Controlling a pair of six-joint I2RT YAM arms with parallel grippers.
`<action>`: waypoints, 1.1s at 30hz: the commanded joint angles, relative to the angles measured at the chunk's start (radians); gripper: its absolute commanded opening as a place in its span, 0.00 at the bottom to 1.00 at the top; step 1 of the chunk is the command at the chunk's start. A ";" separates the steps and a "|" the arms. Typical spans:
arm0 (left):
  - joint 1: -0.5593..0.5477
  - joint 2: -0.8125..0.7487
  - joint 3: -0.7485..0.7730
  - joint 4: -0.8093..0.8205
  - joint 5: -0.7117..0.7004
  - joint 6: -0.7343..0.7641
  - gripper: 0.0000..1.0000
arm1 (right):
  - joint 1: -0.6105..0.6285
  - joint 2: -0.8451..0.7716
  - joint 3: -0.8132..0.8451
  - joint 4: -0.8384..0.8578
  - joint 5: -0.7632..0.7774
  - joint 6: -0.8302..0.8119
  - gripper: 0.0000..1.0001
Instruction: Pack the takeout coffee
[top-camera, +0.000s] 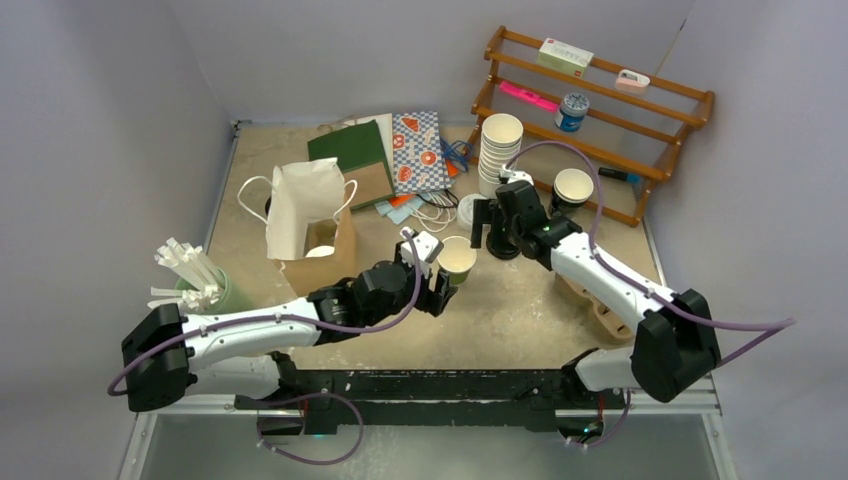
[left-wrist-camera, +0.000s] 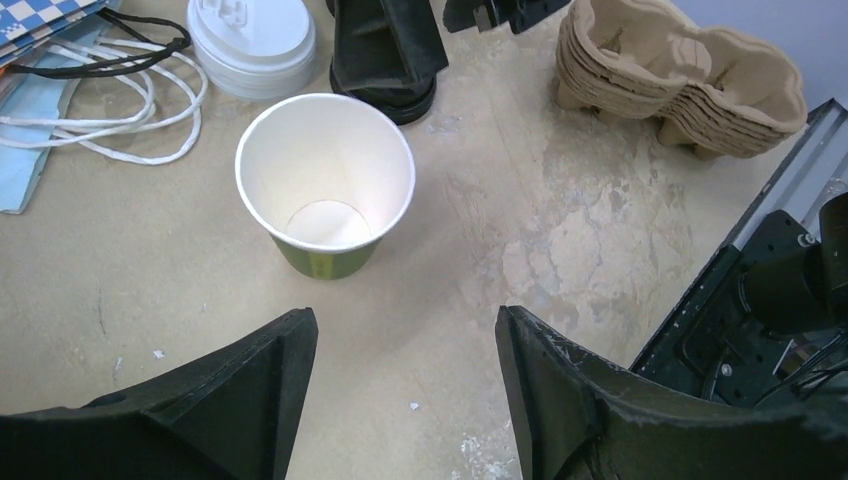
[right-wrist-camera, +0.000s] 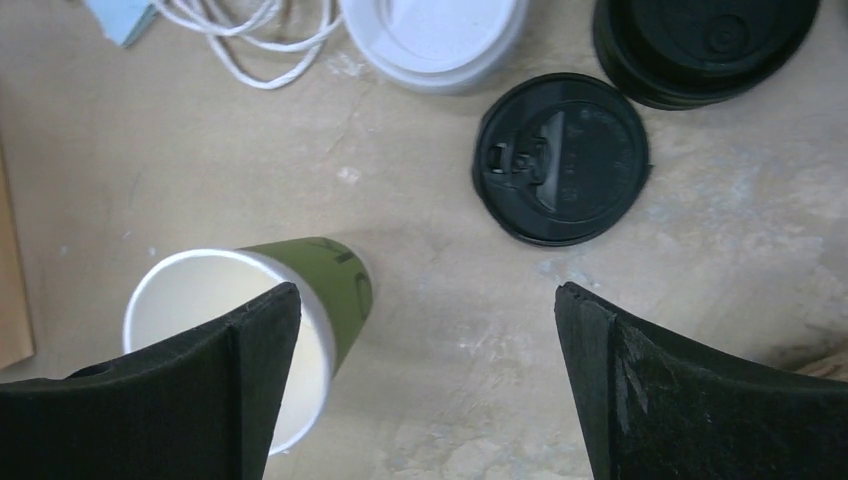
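Note:
A green paper takeout cup (top-camera: 457, 258) (left-wrist-camera: 325, 185) (right-wrist-camera: 330, 280) stands upright mid-table, lidless and empty, white inside. My left gripper (left-wrist-camera: 405, 315) (top-camera: 432, 272) is open just short of it, with only bare table between the fingers. My right gripper (right-wrist-camera: 428, 290) (top-camera: 492, 240) hangs open beyond the cup, holding nothing. A single black lid (right-wrist-camera: 560, 157) lies flat on the table ahead of it. Its left finger (right-wrist-camera: 240, 370) overlaps the cup's rim in the right wrist view. Something round and white (top-camera: 320, 250) shows low in the brown paper bag (top-camera: 300, 185).
Stacks of white lids (left-wrist-camera: 252, 40) (right-wrist-camera: 435, 35) and black lids (right-wrist-camera: 700, 40) lie behind the cup. A tall stack of white cups (top-camera: 500, 150) and a dark lidless cup (top-camera: 572, 187) stand near a wooden rack (top-camera: 600, 110). Pulp cup carriers (left-wrist-camera: 680, 70) sit right, straws (top-camera: 190, 270) left.

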 joint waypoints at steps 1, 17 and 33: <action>-0.041 -0.010 -0.041 0.094 -0.110 0.000 0.69 | -0.063 0.022 0.028 -0.047 0.048 -0.017 0.98; -0.028 -0.046 -0.132 0.106 -0.084 -0.061 0.72 | -0.103 0.288 0.184 -0.045 0.082 -0.056 0.98; 0.016 -0.058 -0.139 0.094 -0.045 -0.064 0.72 | -0.135 0.393 0.213 -0.079 0.089 -0.041 0.98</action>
